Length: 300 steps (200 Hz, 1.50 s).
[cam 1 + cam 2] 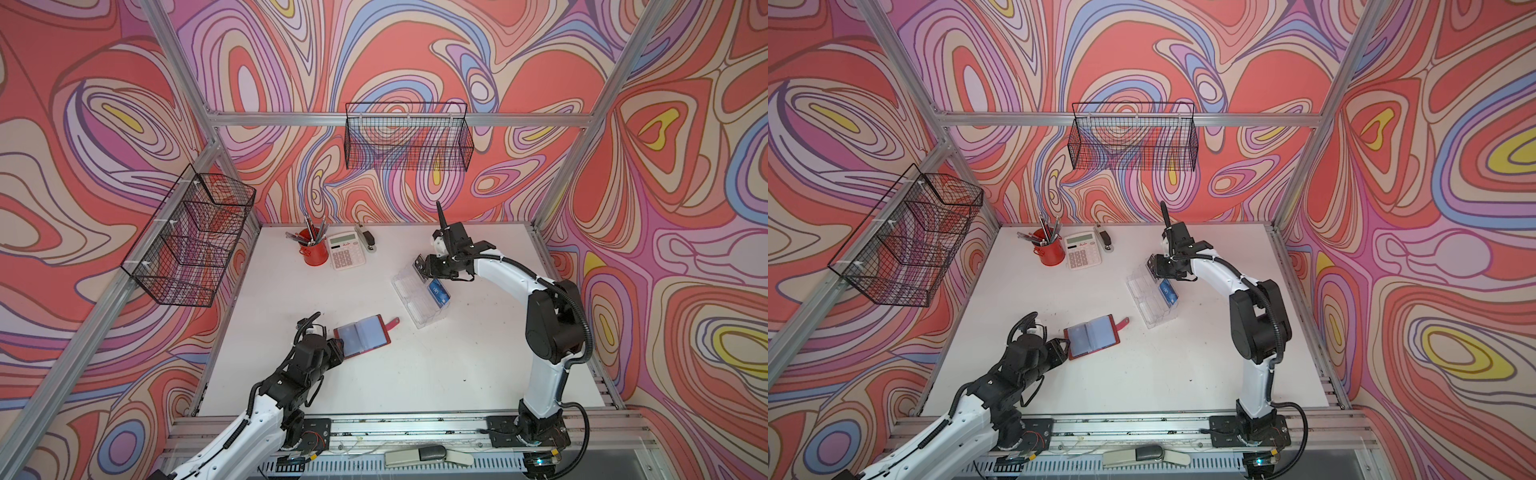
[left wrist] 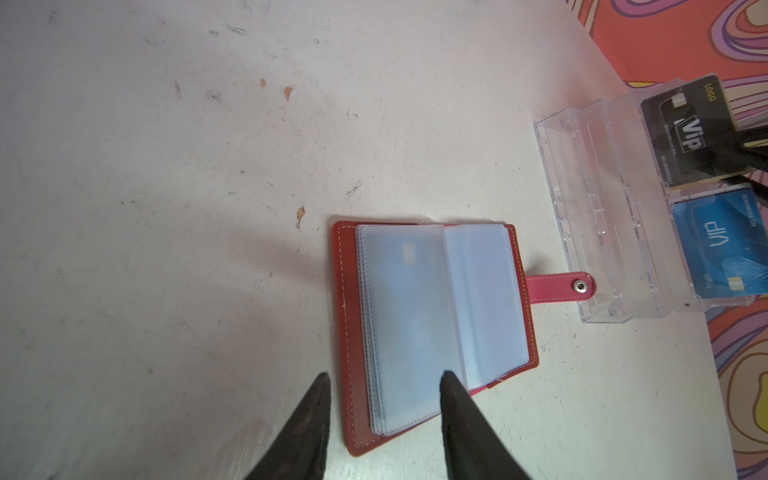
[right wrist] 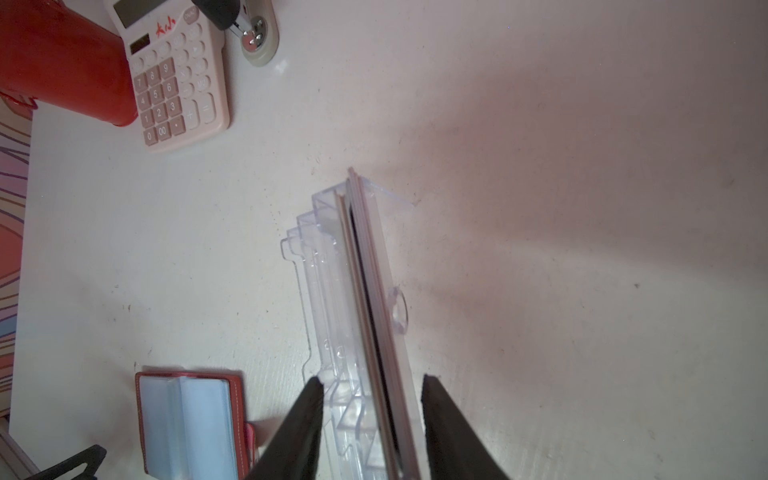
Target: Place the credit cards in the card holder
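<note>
Left wrist view: the card holder (image 2: 415, 311) lies open and flat on the table (image 2: 208, 208), sleeves facing up. Its snap strap (image 2: 577, 286) extends toward the acrylic stand (image 2: 602, 208). The left gripper (image 2: 382, 376) sits at one end of the holder with its jaws apart and nothing clamped. One finger (image 2: 307, 428) is over bare table just beside the red cover; the other is over the sleeves near the spine. Whether that finger presses on the sleeves cannot be determined. The sleeve page between the fingers reads darker than the other page; its contents cannot be determined.

The credit cards stand upright in the rear tier of the stand: a black card (image 2: 685, 133) with "VIP" lettering and a blue card (image 2: 723, 241), side by side.

Right wrist view: the cards appear edge-on. The right gripper (image 3: 372, 378) is lowered over the stand with its jaws apart, one finger on each side of the rear tier and the cards. A gap shows between the front finger and the cards. The rear finger is just beside the stand's back wall.

In both top views, the holder lies near the front left of the table and the stand lies right of centre, close to it. The pen cup (image 1: 313, 251), calculator (image 1: 347, 251) and stapler (image 1: 366, 241) stand in a row at the back edge, well apart from the holder.
</note>
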Each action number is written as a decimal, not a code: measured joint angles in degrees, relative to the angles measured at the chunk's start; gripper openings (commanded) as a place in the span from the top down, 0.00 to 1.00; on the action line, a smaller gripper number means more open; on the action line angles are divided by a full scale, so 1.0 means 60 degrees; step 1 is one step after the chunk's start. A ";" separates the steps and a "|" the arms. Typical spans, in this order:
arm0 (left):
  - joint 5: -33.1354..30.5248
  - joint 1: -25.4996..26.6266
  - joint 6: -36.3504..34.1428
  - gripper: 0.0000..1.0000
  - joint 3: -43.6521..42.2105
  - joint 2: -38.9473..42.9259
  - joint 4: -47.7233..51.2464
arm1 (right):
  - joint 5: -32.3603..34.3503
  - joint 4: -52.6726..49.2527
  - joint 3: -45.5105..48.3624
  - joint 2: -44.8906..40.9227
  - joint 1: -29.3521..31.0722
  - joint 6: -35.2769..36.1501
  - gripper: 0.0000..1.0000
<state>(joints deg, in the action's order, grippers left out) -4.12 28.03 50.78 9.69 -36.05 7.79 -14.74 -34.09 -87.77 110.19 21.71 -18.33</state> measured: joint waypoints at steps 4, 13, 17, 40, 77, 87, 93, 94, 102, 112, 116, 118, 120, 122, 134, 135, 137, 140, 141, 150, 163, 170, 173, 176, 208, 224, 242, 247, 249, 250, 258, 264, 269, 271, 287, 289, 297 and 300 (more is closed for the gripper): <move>0.0000 0.0000 0.0000 0.54 0.0000 -0.0004 0.0000 | -0.0025 0.0004 0.0004 -0.0007 0.0000 0.0000 0.62; 0.0000 0.0000 0.0000 0.55 0.0000 -0.0004 0.0000 | -0.0080 0.0033 0.0004 -0.0025 0.0000 0.0004 0.63; 0.0000 0.0000 0.0000 0.54 0.0000 -0.0004 0.0000 | -0.0102 0.0044 0.0004 -0.0025 0.0000 0.0000 0.63; 0.0000 0.0000 -0.0004 0.55 0.0000 0.0000 0.0000 | -0.0197 0.0047 0.0000 -0.0025 0.0000 0.0004 0.65; 0.0000 0.0000 -0.0004 0.54 0.0000 0.0000 -0.0004 | -0.0244 0.0062 -0.0015 -0.0025 0.0022 0.0004 0.66; -0.0004 0.0000 -0.0004 0.55 0.0000 0.0004 0.0000 | -0.0251 0.0051 -0.0040 -0.0025 0.0025 0.0004 0.66; 0.0000 0.0000 0.0000 0.55 0.0000 0.0000 0.0000 | -0.0255 0.0025 -0.0073 -0.0025 0.0029 0.0004 0.66; -0.0004 0.0000 0.0000 0.55 0.0000 0.0004 0.0000 | -0.0255 0.0029 -0.0073 -0.0022 0.0029 0.0004 0.66; 0.0000 0.0000 0.0000 0.54 0.0000 0.0000 -0.0004 | -0.0266 0.0022 -0.0124 -0.0025 0.0036 0.0004 0.66; 0.0000 0.0000 0.0000 0.55 0.0000 0.0000 0.0000 | -0.0270 -0.0007 -0.0222 -0.0022 0.0058 0.0007 0.66; 0.0000 0.0000 0.0000 0.54 0.0000 0.0000 -0.0004 | -0.0270 -0.0025 -0.0270 -0.0022 0.0066 0.0007 0.66; 0.0000 0.0000 0.0000 0.54 0.0000 0.0000 -0.0004 | -0.0270 -0.0029 -0.0295 -0.0022 0.0073 0.0007 0.66; 0.0000 0.0000 0.0000 0.55 0.0000 0.0000 0.0000 | -0.0270 -0.0040 -0.0321 -0.0022 0.0076 0.0011 0.66; 0.0000 0.0000 -0.0004 0.55 0.0000 0.0000 0.0000 | -0.0270 -0.0047 -0.0353 -0.0022 0.0084 0.0011 0.66; -0.0004 0.0000 -0.0004 0.54 0.0000 0.0004 0.0000 | -0.0277 -0.0095 -0.0554 -0.0022 0.0102 0.0022 0.66; -0.0004 0.0000 -0.0004 0.54 0.0000 0.0004 0.0000 | -0.0273 -0.0095 -0.0568 -0.0022 0.0102 0.0022 0.66; -0.0004 0.0000 -0.0004 0.54 0.0000 0.0004 0.0000 | -0.0277 -0.0102 -0.0601 -0.0022 0.0102 0.0029 0.66; -0.0004 0.0000 -0.0004 0.54 0.0000 0.0011 0.0004 | -0.0284 -0.0106 -0.0648 -0.0022 0.0109 0.0040 0.66; -0.0004 0.0000 -0.0004 0.54 0.0000 0.0015 0.0004 | -0.0284 -0.0109 -0.0663 -0.0022 0.0113 0.0040 0.66; -0.0004 0.0000 -0.0004 0.54 0.0000 0.0036 0.0004 | -0.0299 -0.0106 -0.0769 -0.0022 0.0142 0.0058 0.66; -0.0007 0.0000 -0.0004 0.54 0.0000 0.0102 0.0000 | -0.0291 -0.0102 -0.0820 -0.0022 0.0171 0.0087 0.66; -0.0007 0.0000 -0.0004 0.54 0.0000 0.0131 0.0004 | -0.0277 -0.0117 -0.0820 -0.0022 0.0193 0.0098 0.66; -0.0011 0.0000 0.0000 0.54 0.0000 0.0138 0.0000 | -0.0266 -0.0120 -0.0820 -0.0015 0.0208 0.0109 0.67; -0.0011 0.0000 -0.0004 0.54 0.0000 0.0146 0.0000 | -0.0259 -0.0124 -0.0820 -0.0007 0.0215 0.0113 0.67; -0.0026 0.0000 0.0000 0.54 0.0000 0.0182 0.0000 | -0.0124 -0.0255 -0.0892 0.0259 0.0335 0.0146 0.70; -0.0026 0.0000 0.0000 0.54 0.0000 0.0160 0.0000 | -0.0058 -0.0291 -0.0907 0.0470 0.0390 0.0153 0.70; -0.0026 0.0000 0.0000 0.54 0.0000 0.0109 0.0000 | 0.0015 -0.0412 -0.0907 0.0568 0.0433 0.0153 0.70; -0.0026 0.0000 0.0000 0.54 0.0000 0.0102 0.0004 | 0.0036 -0.0437 -0.0907 0.0568 0.0441 0.0157 0.70; -0.0026 0.0000 0.0000 0.54 0.0000 0.0098 0.0004 | 0.0040 -0.0444 -0.0907 0.0568 0.0444 0.0157 0.70; -0.0026 0.0000 0.0000 0.54 0.0000 0.0091 0.0000 | 0.0044 -0.0448 -0.0911 0.0568 0.0444 0.0157 0.70; -0.0026 0.0000 0.0000 0.54 0.0000 0.0066 0.0000 | 0.0069 -0.0470 -0.0925 0.0568 0.0459 0.0160 0.70; -0.0026 0.0000 0.0000 0.54 0.0000 0.0058 0.0000 | 0.0080 -0.0474 -0.0936 0.0568 0.0463 0.0164 0.70; -0.0026 0.0000 0.0000 0.54 0.0000 0.0055 0.0000 | 0.0087 -0.0481 -0.0947 0.0568 0.0466 0.0171 0.70; -0.0026 0.0000 0.0000 0.54 0.0000 0.0051 0.0000 | 0.0091 -0.0484 -0.0954 0.0568 0.0466 0.0178 0.70; -0.0026 0.0000 0.0000 0.54 0.0000 0.0051 0.0000 | 0.0102 -0.0495 -0.1016 0.0586 0.0474 0.0193 0.70; -0.0026 0.0000 0.0000 0.54 0.0000 0.0051 0.0000 | 0.0106 -0.0492 -0.1020 0.0590 0.0474 0.0193 0.70; -0.0026 0.0000 0.0000 0.54 0.0000 0.0051 0.0000 | 0.0102 -0.0488 -0.1045 0.0619 0.0481 0.0197 0.70; -0.0026 0.0000 0.0000 0.54 0.0000 0.0051 0.0000 | 0.0098 -0.0488 -0.1056 0.0634 0.0484 0.0193 0.70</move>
<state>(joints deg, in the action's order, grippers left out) -4.27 28.03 50.78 9.69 -35.75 7.79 -14.15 -37.01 -94.11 113.99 24.62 -17.17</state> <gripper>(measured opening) 0.457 0.303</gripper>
